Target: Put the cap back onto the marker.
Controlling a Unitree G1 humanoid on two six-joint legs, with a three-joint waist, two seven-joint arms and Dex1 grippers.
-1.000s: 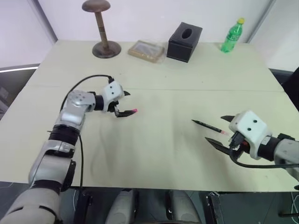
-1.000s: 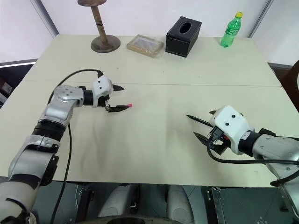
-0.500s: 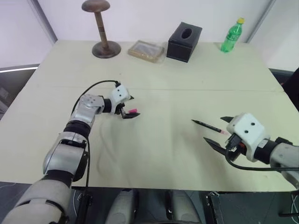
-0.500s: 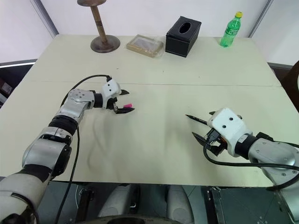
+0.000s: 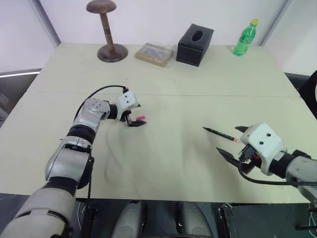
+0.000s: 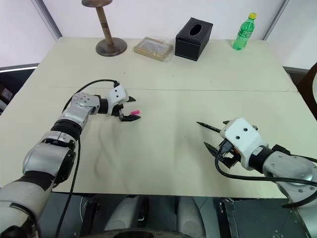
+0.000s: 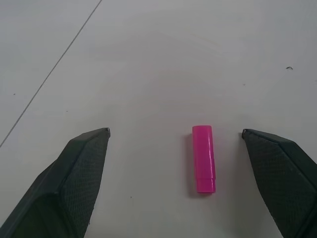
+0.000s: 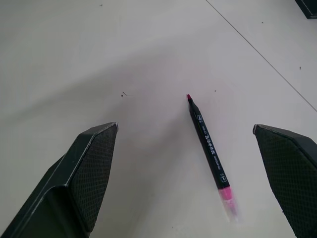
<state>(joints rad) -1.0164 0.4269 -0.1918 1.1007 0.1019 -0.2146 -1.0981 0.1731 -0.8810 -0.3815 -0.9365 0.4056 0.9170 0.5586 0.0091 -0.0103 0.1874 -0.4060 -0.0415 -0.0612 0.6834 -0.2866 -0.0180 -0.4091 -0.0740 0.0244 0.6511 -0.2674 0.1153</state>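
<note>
Looking at where everything sits, the whole thing comes down to which claw lines up with which piece. The tiny bright pink plastic tube-shaped cap (image 7: pixel 204 158) lies flat on the pale cream table (image 5: pixel 198 79), left of centre, and the left gripper (image 5: pixel 134 118) is right on it with both black fingers spread wide apart, empty. From the left wrist camera the cap sits between the two fingertips, nearer one finger than the other, its long axis pointing roughly along the direction the fingers reach. So if the jaws close, I'd guess they pinch it across its width, which is what you'd want.

Over on the right, the slim black pen-like marker (image 8: pixel 208 144) lies flat too, well back from the front edge, well apart from the cap. Its pointed tip aims away to the far left and its pink back end points toward the right gripper (image 5: pixel 233 141). That claw is also gaping open with nothing in it, hovering just near-side of the marker. In the right wrist camera the marker lies between the fingers, slightly angled, closer to one finger than the other.

So left arm is clearly nearer the cap, right arm nearer the marker. Nothing's been picked up yet, far as I can tell. My guess is the cap grab comes first, since that claw is already straddling it.
</note>
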